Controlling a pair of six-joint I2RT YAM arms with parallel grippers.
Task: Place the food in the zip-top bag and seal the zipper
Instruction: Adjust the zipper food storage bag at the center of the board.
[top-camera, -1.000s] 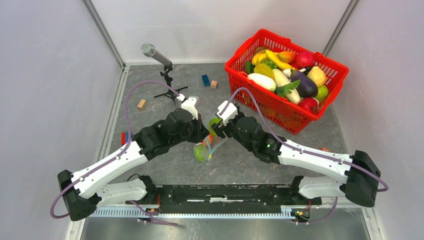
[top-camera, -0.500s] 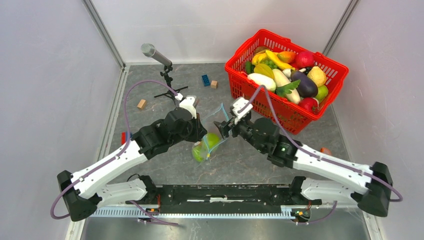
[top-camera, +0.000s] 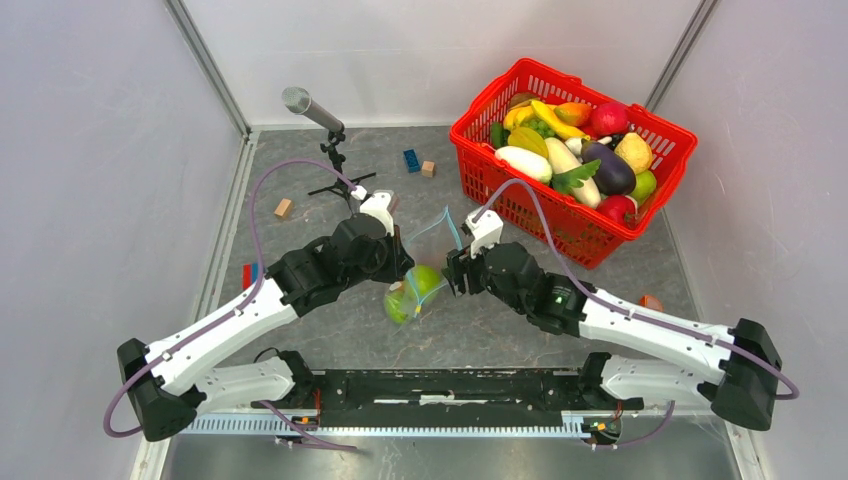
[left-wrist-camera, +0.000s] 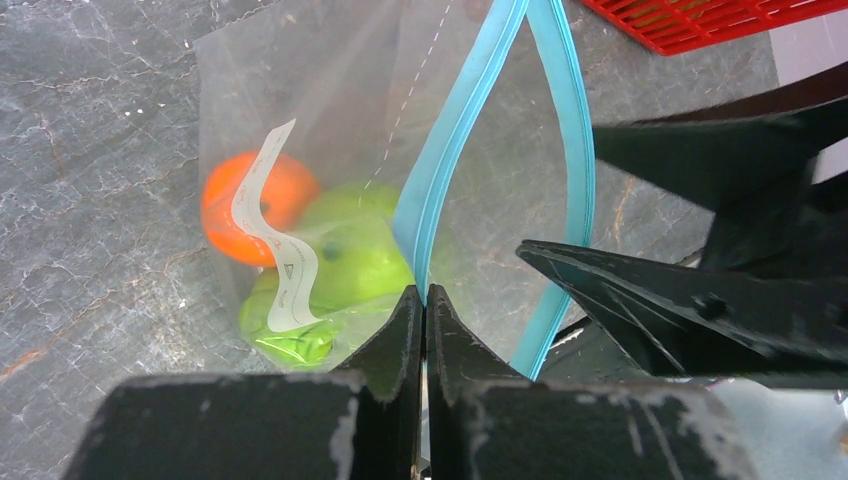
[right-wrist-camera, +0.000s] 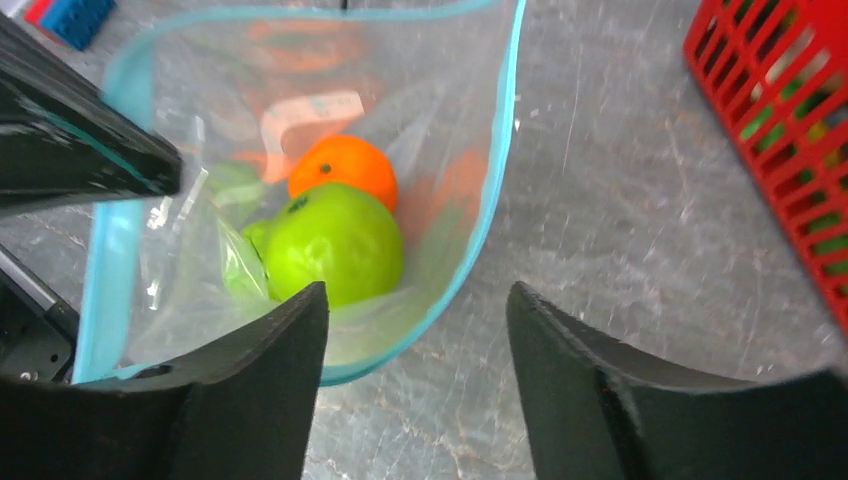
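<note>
The clear zip-top bag (top-camera: 432, 235) hangs open, mouth up, with its bottom on the table. My left gripper (top-camera: 402, 262) is shut on its light blue zipper (left-wrist-camera: 455, 140) at the near rim (left-wrist-camera: 422, 295). Inside lie an orange (right-wrist-camera: 345, 170) and green round fruits (right-wrist-camera: 335, 245), which also show in the left wrist view (left-wrist-camera: 355, 250) beside the white label strip (left-wrist-camera: 275, 235). My right gripper (right-wrist-camera: 415, 330) is open and empty. It sits just right of the bag mouth (top-camera: 455, 272), with the blue rim (right-wrist-camera: 490, 200) between its fingers.
A red mesh basket (top-camera: 560, 225) full of toy food stands at the back right. A microphone on a stand (top-camera: 310, 108), a blue brick (top-camera: 411, 159) and wooden blocks (top-camera: 428, 168) (top-camera: 284, 208) lie at the back left. Walls close in both sides.
A green fruit that was at the bag mouth by my right gripper now lies inside the bag. My right gripper has moved a little toward the near side and is open. My left gripper kept its hold.
</note>
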